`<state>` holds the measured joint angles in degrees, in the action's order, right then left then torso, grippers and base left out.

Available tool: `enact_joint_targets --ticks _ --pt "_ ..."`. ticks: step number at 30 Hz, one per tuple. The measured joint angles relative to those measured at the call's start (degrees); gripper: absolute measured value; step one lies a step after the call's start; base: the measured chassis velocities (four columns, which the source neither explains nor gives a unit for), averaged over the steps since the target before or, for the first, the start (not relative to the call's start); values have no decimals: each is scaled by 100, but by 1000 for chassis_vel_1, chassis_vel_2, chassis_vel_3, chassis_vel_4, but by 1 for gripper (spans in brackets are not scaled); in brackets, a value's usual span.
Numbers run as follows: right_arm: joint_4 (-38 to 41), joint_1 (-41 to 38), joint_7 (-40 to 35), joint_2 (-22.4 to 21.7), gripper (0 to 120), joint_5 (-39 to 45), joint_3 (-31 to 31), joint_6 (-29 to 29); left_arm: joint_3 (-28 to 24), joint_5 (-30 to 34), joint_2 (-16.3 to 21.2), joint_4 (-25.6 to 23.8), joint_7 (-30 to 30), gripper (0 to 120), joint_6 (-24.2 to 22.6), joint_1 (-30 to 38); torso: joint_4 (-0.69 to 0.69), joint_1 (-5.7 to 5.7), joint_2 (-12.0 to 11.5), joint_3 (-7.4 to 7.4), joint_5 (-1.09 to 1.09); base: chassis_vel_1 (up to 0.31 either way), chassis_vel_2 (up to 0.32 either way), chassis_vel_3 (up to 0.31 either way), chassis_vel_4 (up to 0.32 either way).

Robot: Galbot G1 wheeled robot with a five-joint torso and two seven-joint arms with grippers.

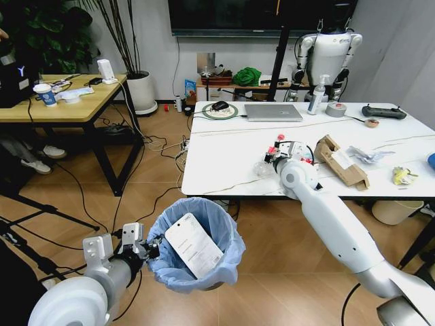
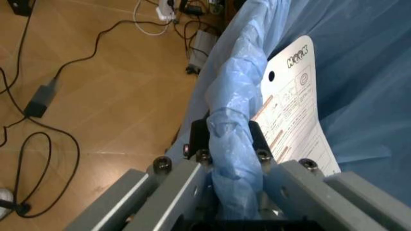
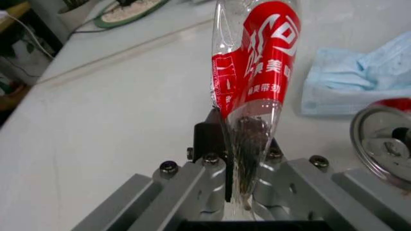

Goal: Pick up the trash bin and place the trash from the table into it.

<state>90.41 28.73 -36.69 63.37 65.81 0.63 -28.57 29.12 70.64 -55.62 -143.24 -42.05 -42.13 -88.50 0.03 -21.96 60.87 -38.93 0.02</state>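
Here we see the robot midway through its clean-up: the left gripper (image 1: 141,246) is clamped on the rim of the trash bin (image 1: 197,243), its fingers (image 2: 200,137) pinching the folded light-blue liner, and holds the bin off the wooden floor, low and to the near left of the table (image 1: 224,163). A white card (image 1: 194,246) already leans inside the bag. Over the table's near edge, the right gripper (image 1: 277,157) has closed on the plastic bottle (image 3: 255,91); in the right wrist view we find the flattened, red-labelled bottle squeezed between the jaws, with a pale blue face mask (image 3: 359,77) and a metal can (image 3: 385,139) just beside it on the marble top. Farther right on the table, we note more litter: a torn cardboard box (image 1: 341,161), crumpled white paper (image 1: 367,155) and a yellow wrapper (image 1: 402,175). A laptop (image 1: 273,112) sits at the far side. We judge the step in hand to be the pick of the bottle, with the bin held ready. The next move, as we read it, calls for lifting the bottle clear of the mask and can, swinging it left past the table edge until it hangs over the bin's mouth, and only then letting go, while the left arm keeps the bin level beneath it.
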Motion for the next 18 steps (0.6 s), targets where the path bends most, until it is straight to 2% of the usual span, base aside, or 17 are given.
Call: enact_joint_targets --ticks 4,8,10,12,15,18 --pt "746 94 -115 -244 0 314 4 5 -14 -2 -9 0 1 0 0 27 0 0 0 0 -2 0 0 0 0" --pt "1880 215 -204 -566 0 857 -56 -2 -34 -3 -13 0 1 0 0 45 0 1 0 1 -2 0 0 0 0" --pt "2146 231 -179 -634 0 979 -84 9 -36 -3 -18 0 0 0 0 47 0 1 0 1 -1 0 0 0 0" --pt "2811 264 16 -770 0 1221 -181 94 -43 -3 -26 0 -4 0 0 48 1 1 0 2 -3 0 0 0 0" --pt "3670 413 698 -987 0 1335 -415 281 -45 -3 -31 0 -17 0 0 45 1 1 0 2 -2 0 0 0 0" --pt "4051 529 1006 -1066 0 1359 -622 372 -42 -2 -29 0 -30 0 0 50 0 2 1 2 -3 0 0 0 0"
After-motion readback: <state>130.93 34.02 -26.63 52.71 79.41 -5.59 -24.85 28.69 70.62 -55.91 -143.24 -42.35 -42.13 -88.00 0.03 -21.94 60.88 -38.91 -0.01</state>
